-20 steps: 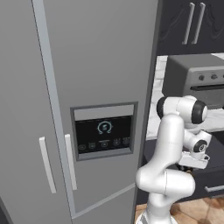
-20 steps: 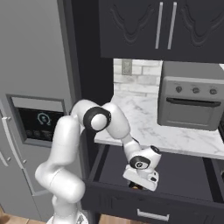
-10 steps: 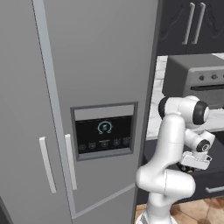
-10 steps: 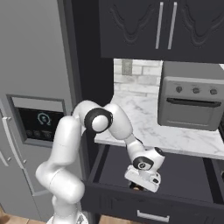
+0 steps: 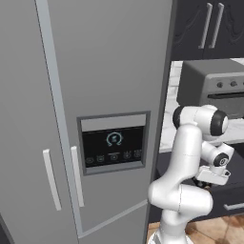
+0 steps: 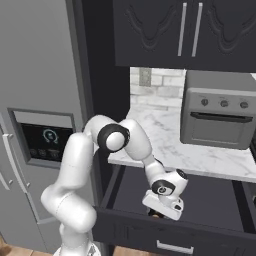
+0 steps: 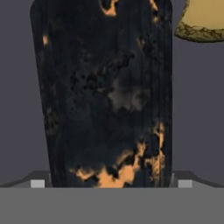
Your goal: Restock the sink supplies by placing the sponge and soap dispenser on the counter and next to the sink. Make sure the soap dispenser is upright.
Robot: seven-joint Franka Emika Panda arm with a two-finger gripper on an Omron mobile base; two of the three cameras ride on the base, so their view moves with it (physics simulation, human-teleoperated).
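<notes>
The soap dispenser [image 7: 107, 94] sits right up against the hand camera, a tall dark shape mottled with orange patches, standing lengthwise up the middle of the hand view. It lies down in the open drawer [image 6: 210, 192], with the grey drawer floor showing on both sides of it. Up in the top right corner of the hand view there's the sponge [image 7: 202, 19], yellow, just beside the dispenser's far end and apart from it by a thin gap.

The gripper [image 6: 159, 212] is reaching down into that drawer, seen from the right base camera with the hand tipped low over the drawer's front edge. The fingertips show at the bottom edge of the hand view, one on either side of the dispenser, so I can tell that the jaws are apart.

Above the drawer runs the marble counter [image 6: 165, 145], and on it a grey toaster oven [image 6: 217, 115]. Dark upper cabinets [image 6: 185, 32] hang over that. To the left stands the big grey fridge [image 5: 95, 95] with its dark display panel [image 5: 113, 145], and the arm [image 5: 190, 157] bends past its right edge.
</notes>
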